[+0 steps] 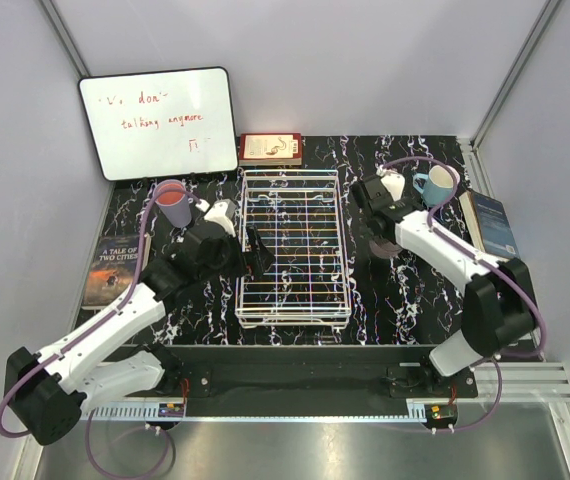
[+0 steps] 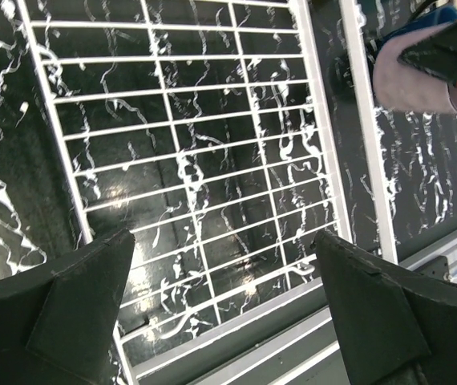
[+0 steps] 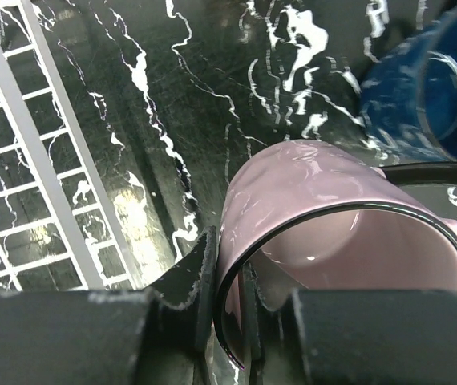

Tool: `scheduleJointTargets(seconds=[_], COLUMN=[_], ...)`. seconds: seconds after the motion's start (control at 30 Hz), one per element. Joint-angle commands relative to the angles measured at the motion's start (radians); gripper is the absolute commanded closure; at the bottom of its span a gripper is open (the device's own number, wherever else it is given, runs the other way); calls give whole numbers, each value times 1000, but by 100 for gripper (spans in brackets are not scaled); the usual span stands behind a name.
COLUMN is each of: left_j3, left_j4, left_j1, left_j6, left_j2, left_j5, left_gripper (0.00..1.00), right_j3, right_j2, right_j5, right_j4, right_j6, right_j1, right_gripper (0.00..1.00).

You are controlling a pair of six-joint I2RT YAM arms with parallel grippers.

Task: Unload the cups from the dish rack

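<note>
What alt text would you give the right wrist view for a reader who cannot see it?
The right gripper pinches the rim of a mauve cup, one finger inside, one outside. A dark blue cup sits behind it at upper right; the white dish rack edges the left, on a black marbled table.

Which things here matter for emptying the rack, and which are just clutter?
Job: white wire dish rack; pale pink mug in right gripper; light blue mug; mauve cup.
Clutter: black-framed whiteboard; red book; Tale of Two Cities paperback; blue book.
</note>
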Motion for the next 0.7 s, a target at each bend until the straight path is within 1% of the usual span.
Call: scheduleJointTargets(seconds=[0.0,0.3,0.43,0.67], left_j3=[-8,-13,-16,-14], left_j4=[-3,-20,-20,-20], left_j1=[-11,-11,-14,-13], left_j6=[-18,-18,-15,-16], left_j2=[-33,-22,-8,12], left_j5=[-40,-42,-36,-36], left_gripper=[1,1,1,1], right_j3=[110,219,229,206], right_j2=[62,214,271,294], right_j5=[4,-30,-56,-131], right_j4=[61,67,76,113], right_j6=[17,-3,-3,7], right_j1=[0,-7,-30,-88], right_gripper=[100,100,100,100])
